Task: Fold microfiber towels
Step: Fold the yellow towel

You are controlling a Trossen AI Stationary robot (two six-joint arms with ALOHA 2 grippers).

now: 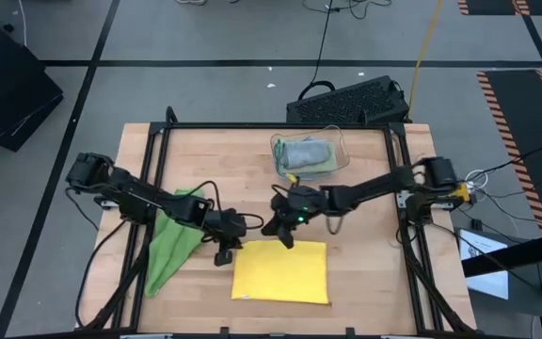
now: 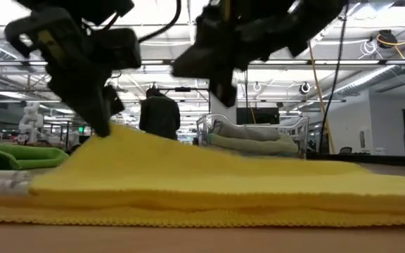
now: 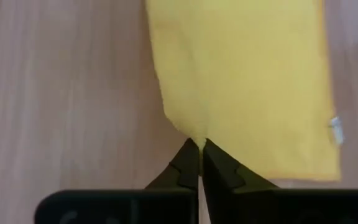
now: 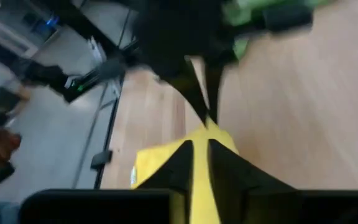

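Left gripper (image 1: 226, 247): sitting just off the yellow towel's (image 1: 281, 272) 10 o'clock corner in the high view; its fingers (image 3: 188, 171) are pressing together on a pinch of that corner, as the left wrist view shows.
Right gripper (image 1: 285, 235): hovering over the yellow towel's 12 o'clock edge in the high view; in the right wrist view its fingers (image 4: 180, 163) are standing slightly apart with yellow cloth lying between them, and whether they are gripping it I cannot tell.
Yellow towel: lying at about 6 o'clock on the table (image 1: 365, 273), folded into a flat rectangle; in the low view its corner is being lifted into a peak under the left gripper, with stacked layers and a stitched hem showing along the near edge.
Green towels (image 1: 171, 243): lying crumpled in a long heap at about 8 o'clock, under the left arm, well apart from the yellow towel.
Clear plastic bin (image 1: 338, 142): sitting at 12 o'clock on the table, holding a soft pile with a grey towel (image 1: 307, 151) on top and a paler greenish layer beneath.
Table: showing pale wood planks with a dark frame around it.
Person (image 2: 159, 114): standing in the room beyond the table, back turned, in the low view.
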